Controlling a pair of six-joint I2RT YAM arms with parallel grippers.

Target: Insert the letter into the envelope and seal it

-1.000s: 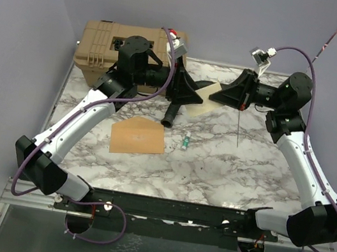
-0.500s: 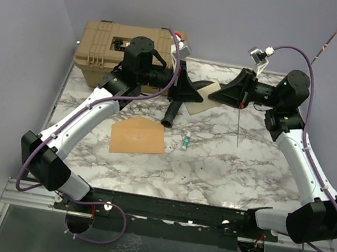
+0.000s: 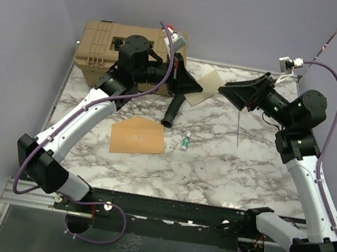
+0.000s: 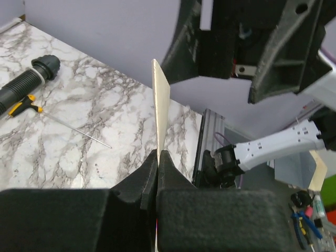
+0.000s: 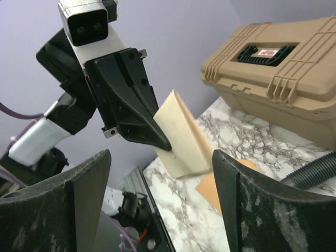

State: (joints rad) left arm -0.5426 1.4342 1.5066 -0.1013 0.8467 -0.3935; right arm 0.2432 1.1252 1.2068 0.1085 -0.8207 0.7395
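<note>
The letter [image 3: 209, 81], a pale flapless sheet, hangs in the air at the back of the table, pinched at the middle of one long edge by my left gripper [image 3: 195, 88]. In the left wrist view the letter [image 4: 160, 107] stands edge-on, rising from the left gripper [image 4: 157, 156], whose jaws are shut tight on it. My right gripper [image 3: 226, 90] is open just right of the sheet and does not touch it. From the right wrist the letter [image 5: 184, 136] shows between the wide-apart fingers [image 5: 68, 205]. The orange-tan envelope [image 3: 137, 136] lies flat on the marble, front left.
A tan toolbox [image 3: 111, 52] stands at the back left. A black hose [image 3: 172, 110] lies below the left gripper. A small green-capped tube [image 3: 186, 142] sits beside the envelope. A thin-shafted screwdriver [image 3: 238, 128] lies right of centre.
My right gripper opened, let go of the letter and drew back to the right. My left gripper shut on the letter and now holds it alone.
</note>
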